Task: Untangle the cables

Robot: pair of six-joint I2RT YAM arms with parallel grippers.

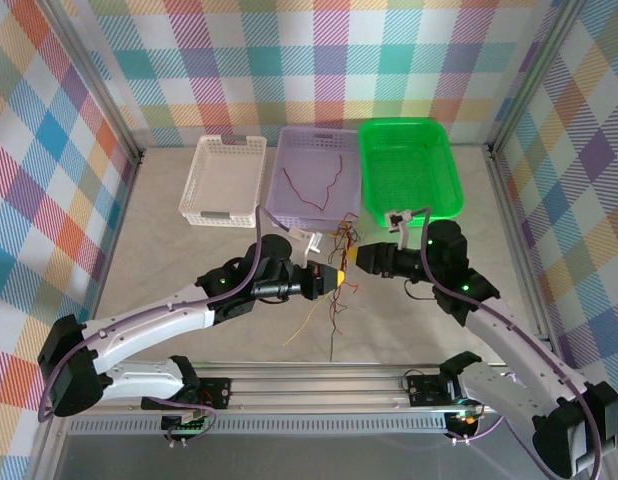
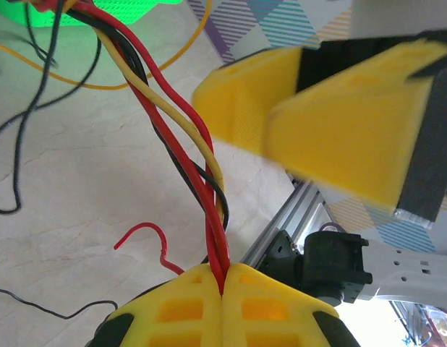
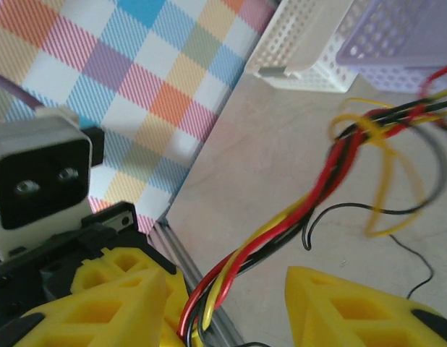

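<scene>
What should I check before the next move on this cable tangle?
1. Left jaws shut on the cable bundle: ok.
2. Right jaws open, with the bundle running beside one finger and not clamped: ok.
3. Strands separated: not ok. The red, yellow and black wires twist together between the arms.
4. Purple basket reachable behind the tangle, with one dark red cable inside: ok.
5. Loose ends trailing on the table free of snags: cannot tell.
</scene>
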